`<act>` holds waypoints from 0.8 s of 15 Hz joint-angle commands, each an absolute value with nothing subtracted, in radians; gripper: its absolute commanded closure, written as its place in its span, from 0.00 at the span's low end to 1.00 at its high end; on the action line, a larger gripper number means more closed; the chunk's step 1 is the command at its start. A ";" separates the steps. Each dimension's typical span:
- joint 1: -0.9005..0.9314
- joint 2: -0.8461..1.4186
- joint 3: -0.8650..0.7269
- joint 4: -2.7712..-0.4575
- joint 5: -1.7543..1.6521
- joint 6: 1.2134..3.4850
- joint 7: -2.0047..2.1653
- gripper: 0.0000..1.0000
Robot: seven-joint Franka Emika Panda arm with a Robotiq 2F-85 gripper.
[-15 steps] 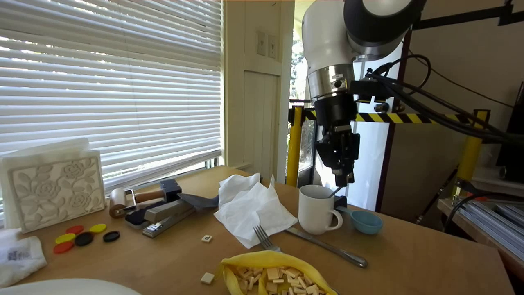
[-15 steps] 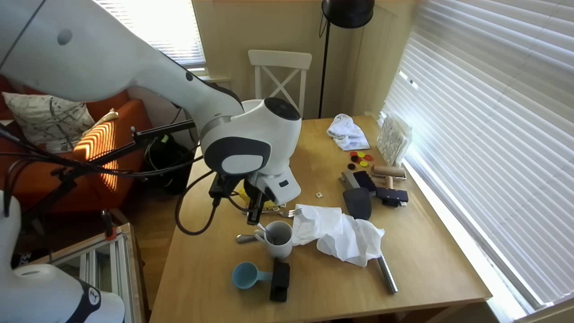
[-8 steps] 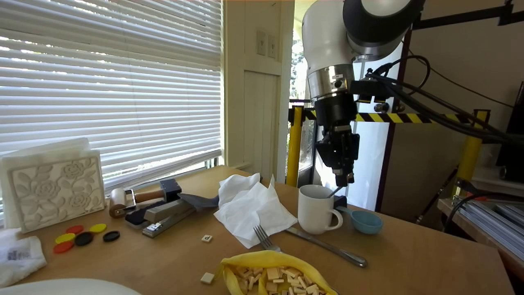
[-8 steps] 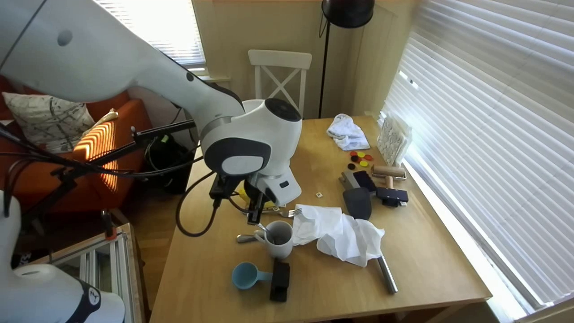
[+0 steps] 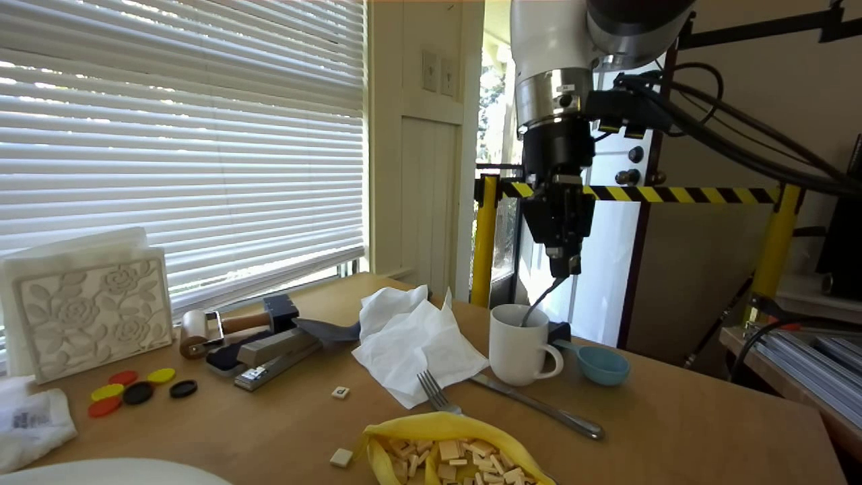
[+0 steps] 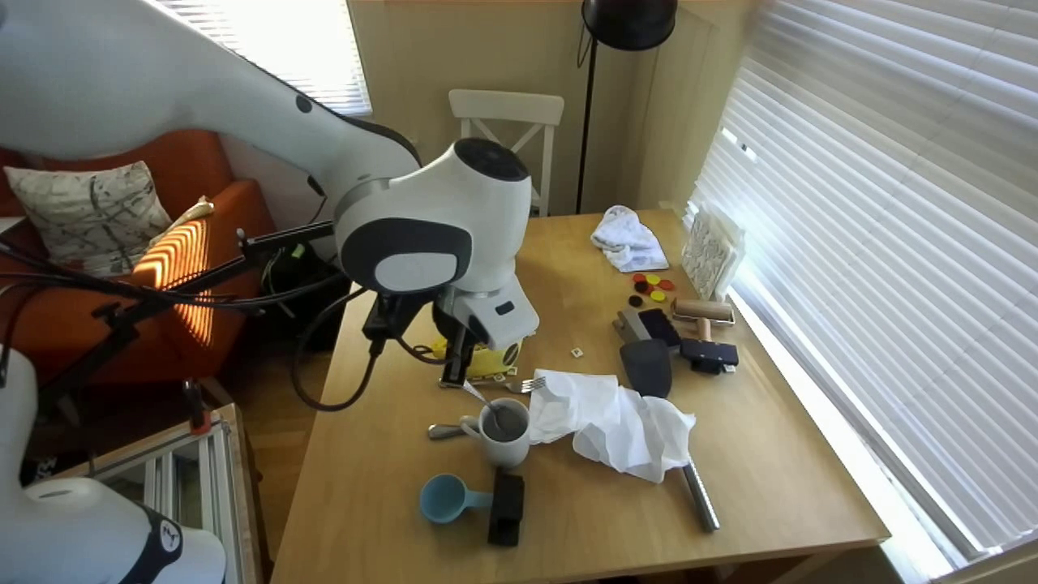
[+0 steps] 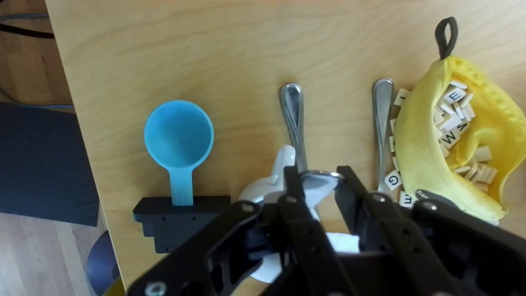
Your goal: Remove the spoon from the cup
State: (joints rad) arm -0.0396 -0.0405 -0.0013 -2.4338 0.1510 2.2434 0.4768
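The gripper [image 5: 566, 266] has risen since the earlier frame, and the spoon [image 5: 544, 294] has come up with it: more handle shows above the rim of the cup [image 5: 515, 353], which stands upright in about the same spot. In the wrist view the 2 fingers [image 7: 293, 185] stand slightly apart, pressing the broad end of the spoon's handle between their tips. The spoon leans, its lower end inside the cup in both exterior views. Near the cup, a blue scoop [image 7: 178, 133] meets a black block [image 7: 176, 230] with its handle. A yellow pouch [image 7: 415, 144] of letter tiles [image 7: 454, 95] sits on the table [image 5: 673, 417].
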 commanded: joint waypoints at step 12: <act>0.005 -0.566 0.215 -2.785 -0.023 2.389 0.492 0.93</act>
State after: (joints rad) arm -0.0203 -0.5003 0.1682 -2.7093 0.0140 2.2875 0.5020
